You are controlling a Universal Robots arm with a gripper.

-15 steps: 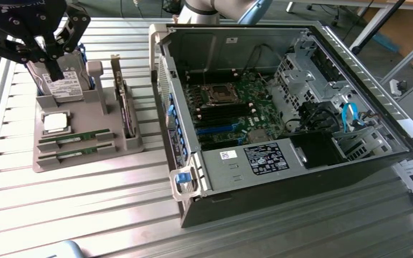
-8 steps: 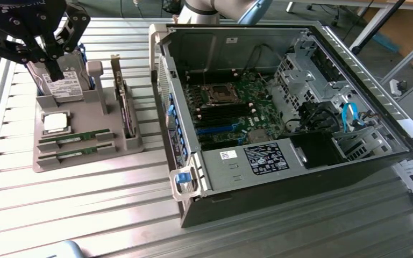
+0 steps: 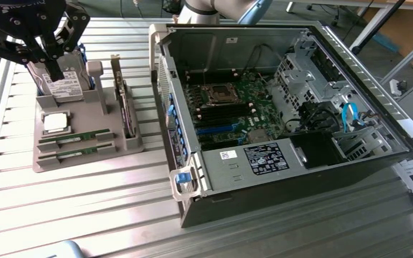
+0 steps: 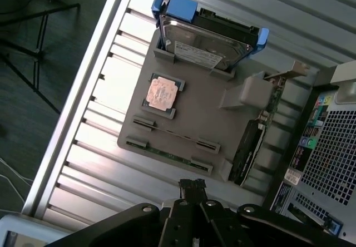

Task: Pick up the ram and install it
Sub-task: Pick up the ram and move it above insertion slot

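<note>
Cropping off the arm above the gripper (image 3: 54,74) (image 4: 192,184) at the exterior view's upper edge, leaving just the black linkage and fingers to go by. Hard to make out on the ram (image 3: 75,138) (image 4: 175,136): chips and label, seen as a thin edge-on strip, both ends tucked into clips of the grey holder (image 3: 92,121) (image 4: 206,113). Same for a second stick (image 3: 77,152) (image 4: 167,156) just beside it, along the holder's outer edge. Lying between that stick and the silver processor (image 3: 56,122) (image 4: 162,91), untouched. Poised pointing down high over the ram end of the holder. Fingers pressed together, gripping nothing. Open computer case (image 3: 278,107) on the exterior view's right, beside the holder.
</note>
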